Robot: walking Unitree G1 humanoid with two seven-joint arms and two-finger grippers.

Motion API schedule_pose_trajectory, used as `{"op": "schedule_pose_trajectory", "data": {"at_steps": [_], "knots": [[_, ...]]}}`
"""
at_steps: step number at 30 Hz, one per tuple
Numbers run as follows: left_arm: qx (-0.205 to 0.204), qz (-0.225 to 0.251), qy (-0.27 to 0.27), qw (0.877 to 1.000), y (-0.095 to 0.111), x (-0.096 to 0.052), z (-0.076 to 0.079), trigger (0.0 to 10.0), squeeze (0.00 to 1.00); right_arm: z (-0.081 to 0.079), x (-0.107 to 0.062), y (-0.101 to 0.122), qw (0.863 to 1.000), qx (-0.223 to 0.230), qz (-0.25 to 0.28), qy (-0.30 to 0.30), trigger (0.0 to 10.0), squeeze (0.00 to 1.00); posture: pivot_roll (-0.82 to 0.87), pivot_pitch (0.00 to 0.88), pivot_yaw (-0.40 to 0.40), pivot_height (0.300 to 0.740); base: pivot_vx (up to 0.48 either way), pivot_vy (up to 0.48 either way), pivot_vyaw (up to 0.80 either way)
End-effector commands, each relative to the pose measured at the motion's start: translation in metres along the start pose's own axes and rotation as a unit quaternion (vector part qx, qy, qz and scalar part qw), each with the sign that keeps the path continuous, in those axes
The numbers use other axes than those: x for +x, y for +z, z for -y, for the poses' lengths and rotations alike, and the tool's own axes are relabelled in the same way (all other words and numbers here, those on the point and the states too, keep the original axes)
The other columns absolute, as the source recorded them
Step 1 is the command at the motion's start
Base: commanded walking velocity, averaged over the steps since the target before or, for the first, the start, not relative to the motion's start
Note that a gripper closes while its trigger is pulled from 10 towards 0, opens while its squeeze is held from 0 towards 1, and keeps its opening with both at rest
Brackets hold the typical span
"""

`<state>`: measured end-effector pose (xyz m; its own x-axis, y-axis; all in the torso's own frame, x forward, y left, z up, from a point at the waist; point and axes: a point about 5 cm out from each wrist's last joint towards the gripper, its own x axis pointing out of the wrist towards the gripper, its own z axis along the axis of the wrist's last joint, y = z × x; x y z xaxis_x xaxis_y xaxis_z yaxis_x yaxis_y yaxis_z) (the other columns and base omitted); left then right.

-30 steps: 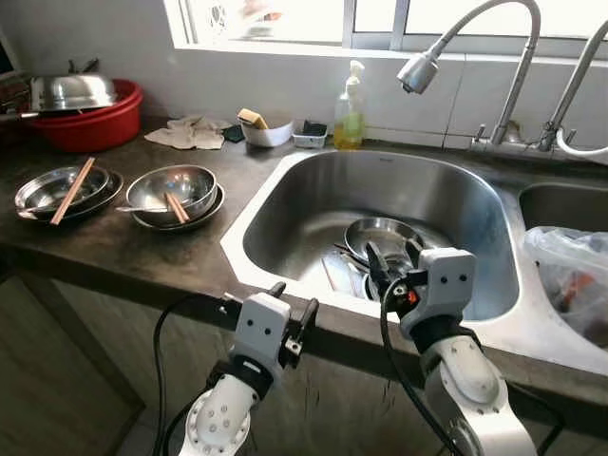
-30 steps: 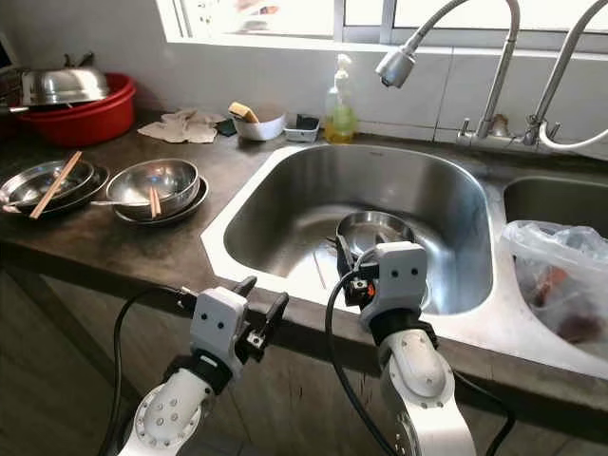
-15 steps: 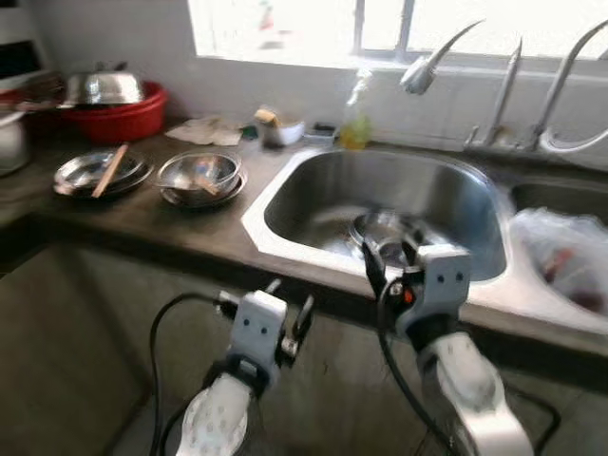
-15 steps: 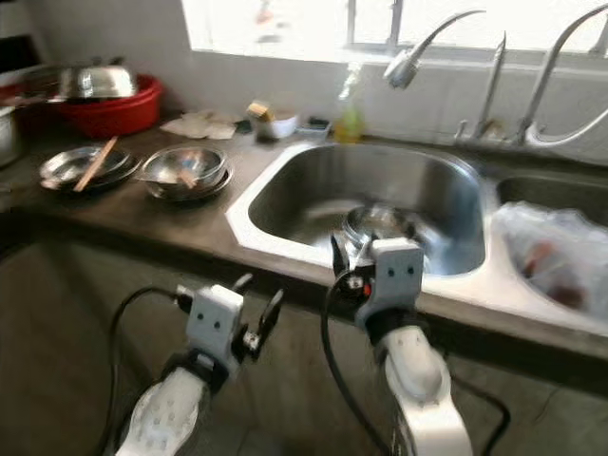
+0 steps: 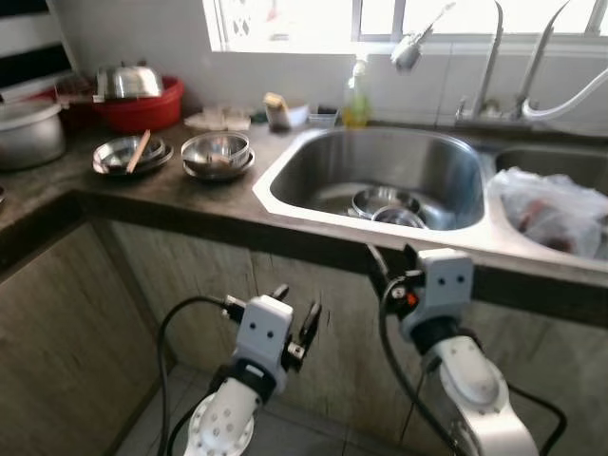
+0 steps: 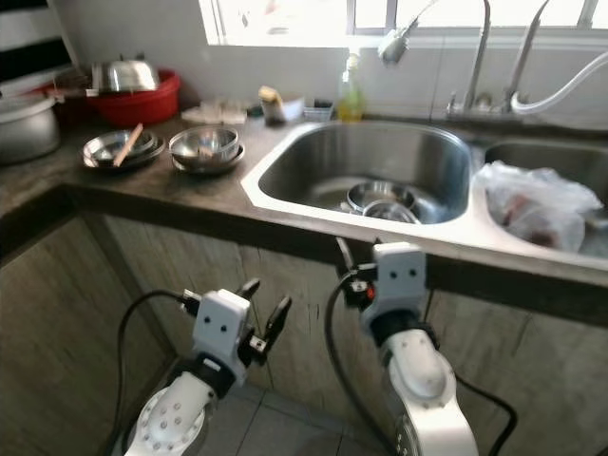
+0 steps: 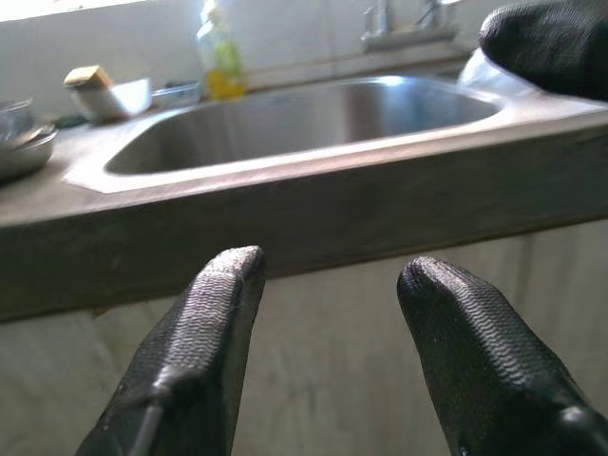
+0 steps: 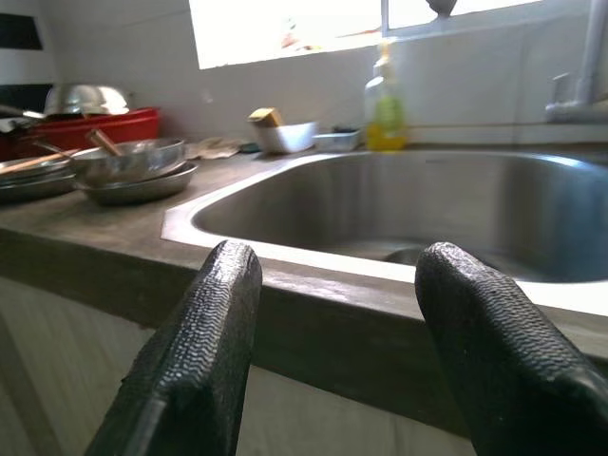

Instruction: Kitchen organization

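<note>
Red basin (image 5: 142,112) at the back, yellow-green soap bottle (image 5: 356,95) by the window, shiny silver sink (image 5: 380,176) and bowls (image 5: 217,152), dark grey countertop (image 5: 171,195), 2 grippers' black textured fingers (image 8: 190,361).

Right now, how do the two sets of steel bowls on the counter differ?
The nearer bowl stack sits closer to the sink; the farther bowl stack lies toward the red basin. The farther one has a wooden stick resting across it; the nearer one has wooden chopsticks in it too. Both are shiny steel, resting on plates.
</note>
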<state>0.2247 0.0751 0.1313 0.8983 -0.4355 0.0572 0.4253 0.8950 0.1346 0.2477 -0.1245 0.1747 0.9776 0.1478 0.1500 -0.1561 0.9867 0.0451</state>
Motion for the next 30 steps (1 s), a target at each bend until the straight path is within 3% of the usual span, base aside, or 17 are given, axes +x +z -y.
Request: {"op": "schedule_pose_trajectory", "data": {"at_steps": [1, 12, 30], "knots": [[0.007, -0.003, 0.006, 1.000, 0.000, -0.001, -0.004, 10.0, 0.00, -0.005, 0.001, 0.002, 1.000, 0.006, 0.004, 0.009, 10.0, 0.00, 0.03, 0.000, -0.007, 0.740, -0.292, 0.000, 0.00], [0.006, -0.010, 0.013, 1.000, -0.002, -0.004, -0.007, 10.0, 0.00, -0.003, -0.004, -0.016, 0.999, -0.010, -0.040, 0.018, 10.0, 0.00, 0.03, 0.000, -0.011, 0.740, -0.290, 0.000, 0.00], [0.004, -0.011, 0.017, 1.000, -0.003, -0.002, -0.008, 10.0, 0.00, -0.005, -0.004, -0.020, 0.998, -0.008, -0.053, 0.022, 10.0, 0.00, 0.04, 0.003, -0.020, 0.740, 0.000, 0.000, 0.00]]}}
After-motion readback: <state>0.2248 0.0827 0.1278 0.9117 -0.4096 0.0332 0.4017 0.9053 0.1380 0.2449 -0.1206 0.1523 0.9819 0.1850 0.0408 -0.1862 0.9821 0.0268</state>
